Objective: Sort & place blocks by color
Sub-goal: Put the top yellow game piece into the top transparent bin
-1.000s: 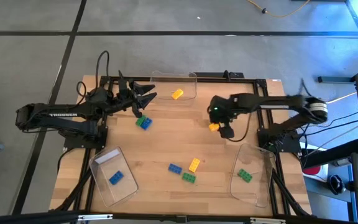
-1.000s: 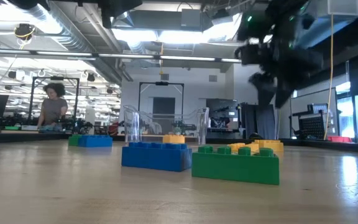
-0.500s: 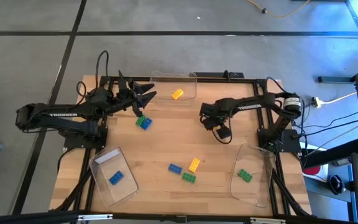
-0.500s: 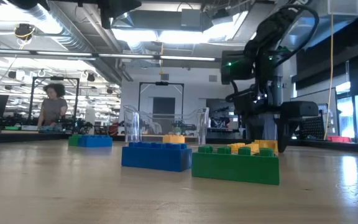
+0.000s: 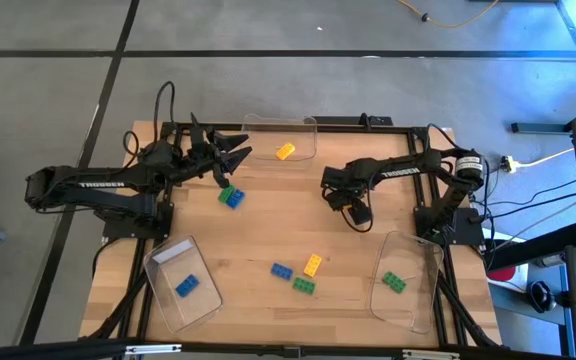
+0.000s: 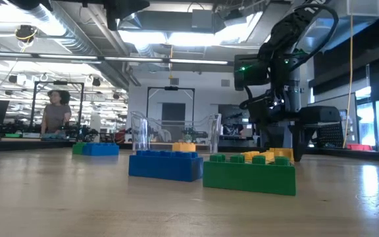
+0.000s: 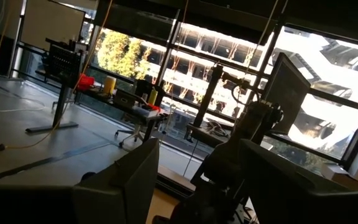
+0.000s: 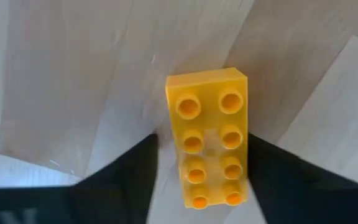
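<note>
The right gripper [image 5: 356, 212] stands low over the wooden table [image 5: 248, 240], its two dark fingers [image 8: 129, 171] set on either side of a yellow-orange studded plastic brick [image 8: 211, 137] lying flat on the boards; the fingers flank the brick's long sides, though whether they already pinch it cannot be told. Toward the table's front from that gripper, a yellow-orange brick [image 5: 312, 265], a blue brick [image 5: 281, 271] and a green brick [image 5: 303, 286] lie close together, and a clear plastic tray [image 5: 408, 280] just beside the right arm's base holds one green brick [image 5: 394, 282]. Farther off, a second clear tray [image 5: 183, 283] at the left front corner holds a blue brick [image 5: 186, 287]. Across the table, the left gripper [image 5: 236, 150] hangs with fingers spread above a touching blue-and-green pair of bricks [image 5: 231, 196], beside a third clear tray [image 5: 280, 135] at the far edge containing another yellow-orange brick [image 5: 285, 151].
</note>
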Action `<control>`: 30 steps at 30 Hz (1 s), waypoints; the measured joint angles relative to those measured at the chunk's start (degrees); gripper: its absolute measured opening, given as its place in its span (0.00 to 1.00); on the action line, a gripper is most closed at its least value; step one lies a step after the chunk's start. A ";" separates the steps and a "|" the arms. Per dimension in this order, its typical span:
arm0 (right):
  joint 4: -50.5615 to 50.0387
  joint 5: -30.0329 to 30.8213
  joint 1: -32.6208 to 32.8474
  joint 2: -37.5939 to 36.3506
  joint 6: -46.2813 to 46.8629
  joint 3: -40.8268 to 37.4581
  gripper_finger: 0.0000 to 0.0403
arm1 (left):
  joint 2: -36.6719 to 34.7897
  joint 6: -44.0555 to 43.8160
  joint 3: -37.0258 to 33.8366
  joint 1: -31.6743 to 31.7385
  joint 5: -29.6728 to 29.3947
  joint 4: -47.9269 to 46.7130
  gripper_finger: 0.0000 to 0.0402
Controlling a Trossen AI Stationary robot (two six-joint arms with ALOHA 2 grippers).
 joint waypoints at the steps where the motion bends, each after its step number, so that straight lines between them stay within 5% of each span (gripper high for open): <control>1: -0.14 0.04 0.02 0.00 0.02 0.00 0.49 | -0.02 0.00 0.00 0.00 0.00 0.00 0.53; 4: -0.89 0.30 0.07 -0.18 0.12 0.00 0.35 | -0.02 0.00 0.00 0.00 0.00 0.00 0.53; 12: -7.96 -0.40 -0.51 -5.21 11.27 -1.98 0.35 | -0.02 0.02 0.00 0.00 0.01 -0.01 0.53; 18: -6.43 -4.72 -0.96 -17.07 22.88 -10.74 0.35 | -0.02 0.04 0.00 0.00 0.02 -0.10 0.53; 25: 2.45 -6.95 0.79 -28.98 36.55 -13.28 0.35 | 0.00 1.52 0.02 0.04 1.32 -0.61 0.53; 30: 22.32 -11.54 0.74 -31.89 47.38 -13.16 0.35 | 0.00 1.55 0.04 0.73 10.93 -1.06 0.53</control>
